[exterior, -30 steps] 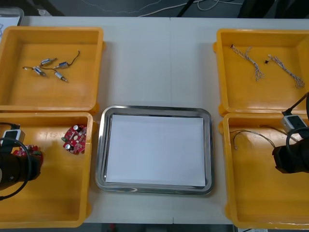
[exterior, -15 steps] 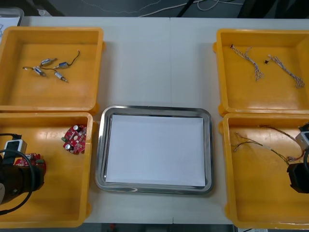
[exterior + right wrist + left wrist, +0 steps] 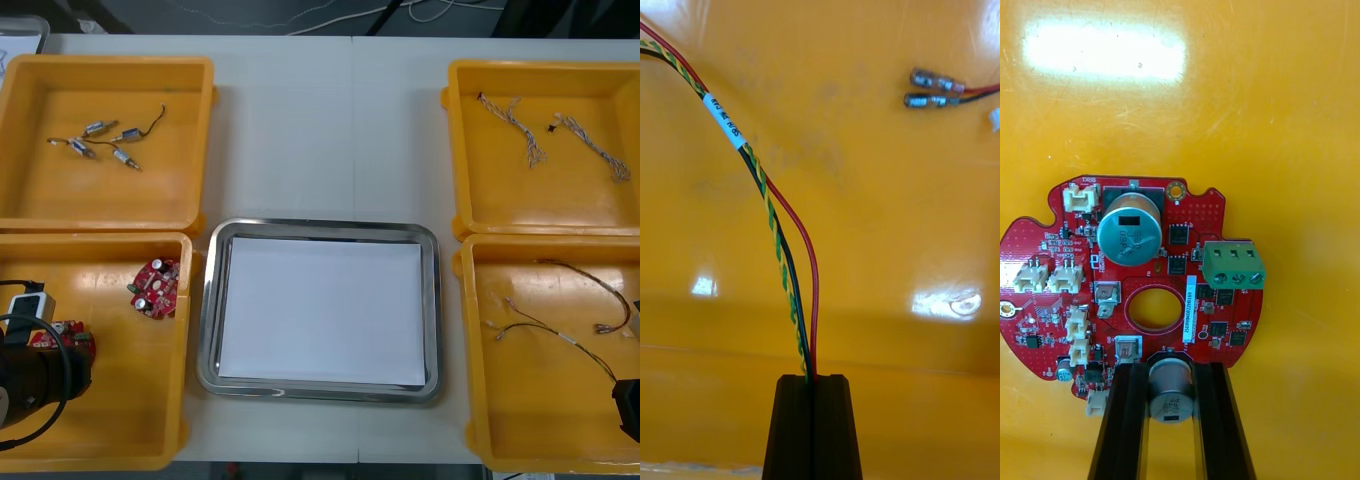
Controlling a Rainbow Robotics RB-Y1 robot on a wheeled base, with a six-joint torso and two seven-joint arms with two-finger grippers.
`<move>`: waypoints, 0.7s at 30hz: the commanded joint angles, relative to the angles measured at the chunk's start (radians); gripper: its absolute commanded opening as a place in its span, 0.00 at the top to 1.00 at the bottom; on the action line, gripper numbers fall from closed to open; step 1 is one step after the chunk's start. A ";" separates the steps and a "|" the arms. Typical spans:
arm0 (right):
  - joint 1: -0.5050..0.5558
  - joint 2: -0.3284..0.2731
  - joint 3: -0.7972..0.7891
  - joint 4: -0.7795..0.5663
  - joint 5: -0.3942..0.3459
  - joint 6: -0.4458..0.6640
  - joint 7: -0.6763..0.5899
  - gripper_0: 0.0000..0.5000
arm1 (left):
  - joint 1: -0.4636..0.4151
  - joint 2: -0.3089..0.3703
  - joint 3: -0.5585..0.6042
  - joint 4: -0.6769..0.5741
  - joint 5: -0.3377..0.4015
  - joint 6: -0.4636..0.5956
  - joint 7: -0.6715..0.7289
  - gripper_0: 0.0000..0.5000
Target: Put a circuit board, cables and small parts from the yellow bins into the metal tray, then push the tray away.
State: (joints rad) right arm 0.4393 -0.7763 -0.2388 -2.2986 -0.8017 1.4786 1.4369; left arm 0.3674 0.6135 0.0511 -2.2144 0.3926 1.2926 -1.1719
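Judging from the grip, a slip or twist of the circuit board [image 3: 1135, 285] was to be expected on lifting. The left claw [image 3: 1170, 373] was closed on only one cylindrical component at the board's edge, its fingers held apart by that component's width, so the board's weight hung to one side. The board was located face up in the near left yellow bin [image 3: 120, 430], with a second board [image 3: 155, 288] nearer the metal tray [image 3: 318, 228]. The right claw [image 3: 812, 386] was shut tight on the red and yellow cable [image 3: 777, 232], pinched near one end. The trailing length could be snagged on the wall of the near right yellow bin [image 3: 540, 430], or pulled free in transfer. Both arms were positioned low over their near bins, at the outer near corners of the table [image 3: 320, 130], claws pointed down. Nothing had yet been placed in the tray between them.
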 commanded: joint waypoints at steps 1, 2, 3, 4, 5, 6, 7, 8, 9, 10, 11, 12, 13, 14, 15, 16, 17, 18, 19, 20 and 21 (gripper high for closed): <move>0.042 0.003 -0.034 -0.028 -0.004 -0.007 0.022 1.00 | 0.036 -0.021 0.004 -0.024 -0.018 -0.012 -0.101 0.41; 0.042 0.003 -0.034 -0.028 -0.002 -0.007 0.022 1.00 | 0.036 -0.020 0.006 -0.024 -0.017 -0.012 -0.101 0.40; 0.044 0.003 -0.034 -0.030 0.001 -0.007 0.022 1.00 | 0.035 -0.020 0.006 -0.024 -0.018 -0.010 -0.103 0.40; 0.044 0.003 -0.034 -0.028 0.004 -0.006 0.022 1.00 | 0.031 -0.020 0.006 -0.025 -0.018 -0.010 -0.103 0.35; 0.042 0.003 -0.034 -0.030 0.006 -0.006 0.023 1.00 | 0.030 -0.018 0.007 -0.025 -0.017 -0.010 -0.104 0.32; 0.041 0.003 -0.034 -0.030 0.010 -0.006 0.025 1.00 | 0.025 -0.014 0.012 -0.025 -0.015 -0.009 -0.106 0.26; 0.039 0.003 -0.034 -0.030 0.012 -0.006 0.026 1.00 | 0.018 -0.009 0.013 -0.024 -0.011 -0.001 -0.107 0.23; 0.039 0.003 -0.034 -0.030 0.012 -0.004 0.028 0.98 | 0.013 -0.008 0.015 -0.024 -0.009 0.007 -0.107 0.23; 0.036 0.003 -0.034 -0.030 0.012 -0.003 0.030 0.76 | 0.002 -0.003 0.019 -0.025 -0.004 0.025 -0.106 0.21; 0.035 0.003 -0.034 -0.030 0.010 -0.001 0.030 0.45 | -0.010 -0.001 0.024 -0.025 0.005 0.042 -0.106 0.20; 0.033 0.003 -0.034 -0.030 0.010 0.000 0.031 0.31 | -0.016 0.000 0.029 -0.024 0.011 0.051 -0.106 0.20; 0.030 0.003 -0.034 -0.030 0.009 0.002 0.033 0.10 | -0.027 0.003 0.036 -0.025 0.022 0.073 -0.106 0.19; 0.029 0.002 -0.034 -0.030 0.007 0.003 0.033 0.00 | -0.041 0.005 0.044 -0.025 0.032 0.094 -0.106 0.18; 0.027 0.003 -0.034 -0.030 0.007 0.003 0.034 0.00 | -0.048 0.006 0.049 -0.025 0.037 0.105 -0.107 0.18; 0.024 0.003 -0.036 -0.030 0.007 0.002 0.034 0.00 | -0.064 0.005 0.058 -0.025 0.046 0.131 -0.109 0.17; 0.021 0.002 -0.036 -0.028 0.004 0.002 0.034 0.00 | -0.082 0.005 0.073 -0.031 0.055 0.171 -0.112 0.17; 0.019 0.002 -0.034 -0.030 0.004 0.003 0.034 0.00 | -0.093 0.006 0.081 -0.034 0.058 0.194 -0.114 0.16; 0.015 0.003 -0.036 -0.030 0.001 0.003 0.034 0.00 | -0.113 0.006 0.093 -0.037 0.069 0.235 -0.118 0.14; 0.007 0.003 -0.036 -0.030 -0.002 0.003 0.036 0.00 | -0.128 0.006 0.102 -0.044 0.081 0.266 -0.117 0.14; 0.001 0.003 -0.036 -0.030 -0.004 0.005 0.036 0.00 | -0.134 0.005 0.108 -0.045 0.088 0.280 -0.117 0.14; -0.013 0.003 -0.036 -0.030 -0.008 0.008 0.037 0.00 | -0.148 0.006 0.124 -0.050 0.101 0.306 -0.118 0.14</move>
State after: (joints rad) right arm 0.4501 -0.7763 -0.2389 -2.3000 -0.7988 1.4787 1.4370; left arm 0.2752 0.6133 0.1177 -2.2207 0.4633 1.5453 -1.1773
